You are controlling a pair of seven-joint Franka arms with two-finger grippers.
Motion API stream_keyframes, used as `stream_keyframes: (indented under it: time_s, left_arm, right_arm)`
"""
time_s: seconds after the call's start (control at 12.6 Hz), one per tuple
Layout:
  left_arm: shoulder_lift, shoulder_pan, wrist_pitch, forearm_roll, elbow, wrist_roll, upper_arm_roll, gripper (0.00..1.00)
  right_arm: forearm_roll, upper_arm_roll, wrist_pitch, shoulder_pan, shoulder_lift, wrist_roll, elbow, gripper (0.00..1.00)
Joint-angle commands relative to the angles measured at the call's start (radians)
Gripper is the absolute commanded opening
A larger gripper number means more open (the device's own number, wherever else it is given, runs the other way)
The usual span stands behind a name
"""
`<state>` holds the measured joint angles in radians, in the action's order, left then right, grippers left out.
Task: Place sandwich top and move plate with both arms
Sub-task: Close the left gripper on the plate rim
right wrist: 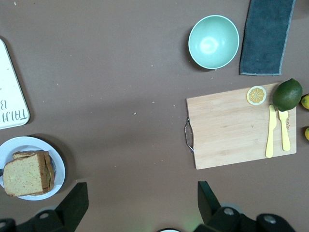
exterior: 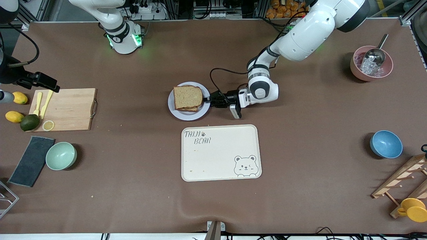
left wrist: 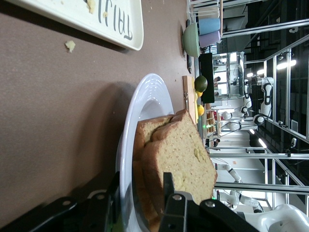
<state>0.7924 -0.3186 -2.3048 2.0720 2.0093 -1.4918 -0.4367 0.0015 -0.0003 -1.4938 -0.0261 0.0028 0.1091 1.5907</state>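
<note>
The sandwich top (exterior: pixel 187 96), a plain brown bread slice, lies on a stack of slices on the pale round plate (exterior: pixel 186 115) in the middle of the table. My left gripper (exterior: pixel 207 99) is low at the plate's rim on the side toward the left arm's end. In the left wrist view the left gripper (left wrist: pixel 140 179) is closing. One finger is under the plate's (left wrist: pixel 149 96) rim and one is above it, by the bread (left wrist: pixel 183 154). My right gripper (exterior: pixel 53 87) is open and empty, high over the wooden cutting board (exterior: pixel 66 110). The right wrist view shows its spread fingers (right wrist: pixel 77 200) and the plate (right wrist: pixel 29 142).
The cream bear tray (exterior: pixel 217 153) lies just nearer the camera than the plate. At the right arm's end are the board with a yellow knife and fork, a lime (exterior: pixel 29 122), lemons, a green bowl (exterior: pixel 61 156) and a dark cloth (exterior: pixel 31 161). At the left arm's end are a pink bowl (exterior: pixel 371 63), a blue bowl (exterior: pixel 386 144) and a wooden rack.
</note>
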Motion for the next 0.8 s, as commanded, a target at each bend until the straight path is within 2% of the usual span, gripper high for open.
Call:
stream_keyframes:
  time_s: [0.0,0.4,0.72]
  left_arm:
    - [0.051,-0.011,0.022,0.037,-0.029,-0.080,0.003,0.29]
    - [0.067,-0.010,0.044,0.039,-0.034,-0.100,0.003,0.16]
    - [0.067,-0.011,0.044,0.051,-0.034,-0.105,0.003,0.00]
  right_arm:
    - [-0.014,0.006,0.010,-0.006,0.003,0.009,-0.011,1.00]
    - [-0.014,0.006,0.012,-0.003,0.003,0.009,-0.009,1.00]
    - [-0.014,0.006,0.012,-0.006,0.005,0.009,-0.009,1.00]
